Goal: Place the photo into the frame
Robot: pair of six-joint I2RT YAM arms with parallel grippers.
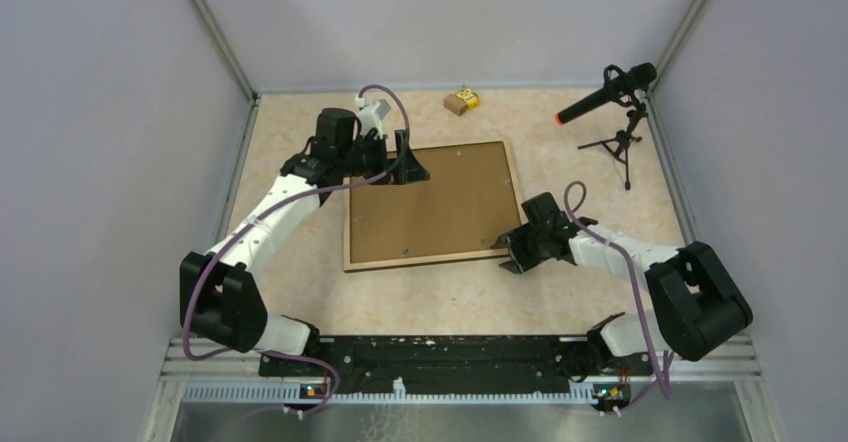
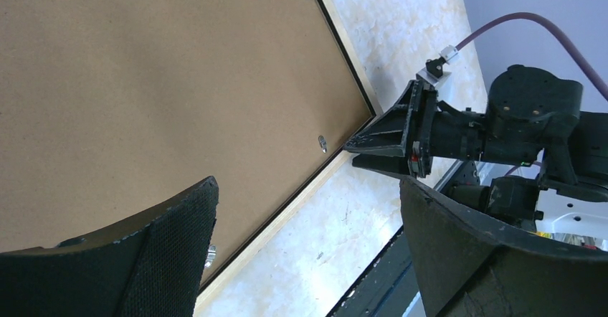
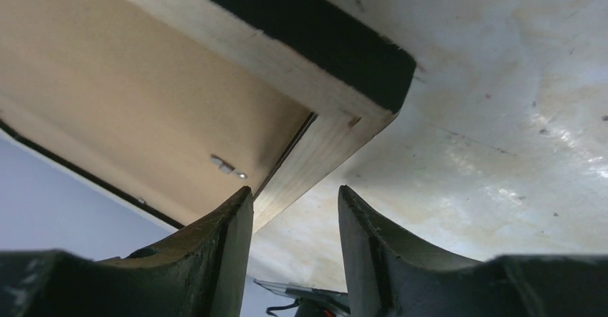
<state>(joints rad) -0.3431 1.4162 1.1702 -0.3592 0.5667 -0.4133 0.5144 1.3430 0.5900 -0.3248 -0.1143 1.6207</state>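
Frame lies back-up, backing board fitted, photo unseen, probably inside. Left gripper hangs wide above it; right gripper, half-open, empty, faces its corner.

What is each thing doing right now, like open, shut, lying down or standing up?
frame: lying flat, back up.
board: sitting inside the frame.
left gripper: open wide over the frame's far left corner, holding nothing.
right gripper: open at the frame's near right corner, holding nothing.
microphone: standing on its tripod.
photo: not in view.
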